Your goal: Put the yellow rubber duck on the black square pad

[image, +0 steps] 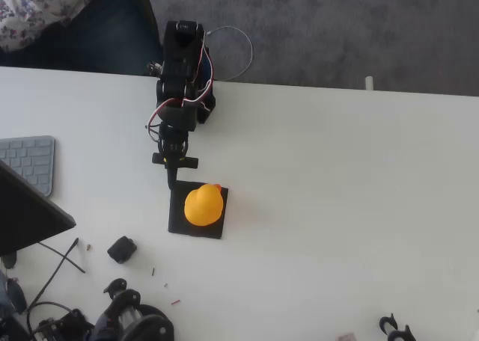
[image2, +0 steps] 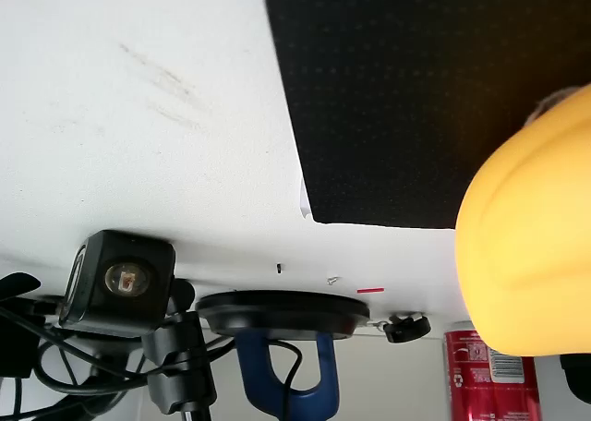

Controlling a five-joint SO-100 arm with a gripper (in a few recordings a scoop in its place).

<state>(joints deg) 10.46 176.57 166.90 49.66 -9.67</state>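
Arm [image: 179, 79] reaches down-frame; gripper [image: 174, 178] at the pad's [image: 179, 220] top-left edge, jaw state indeterminable. Duck [image: 203, 206] upright on pad, beak toward upper right.

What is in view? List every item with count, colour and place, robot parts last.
yellow rubber duck: one, yellow-orange, sitting on the pad; large at the right edge of the wrist view.
black square pad: one, black, on the white table just below the arm in the overhead view; dotted texture in the wrist view.
table: one, white.
keyboard: one, pale grey, left edge of the overhead view.
small black cube-like part: one, black, lower left of the pad.
red can: one, red, bottom right of the wrist view.
small camera: one, black, bottom left of the wrist view.
arm: one, black; jaws at the pad's upper left corner, whether open or shut is unclear.
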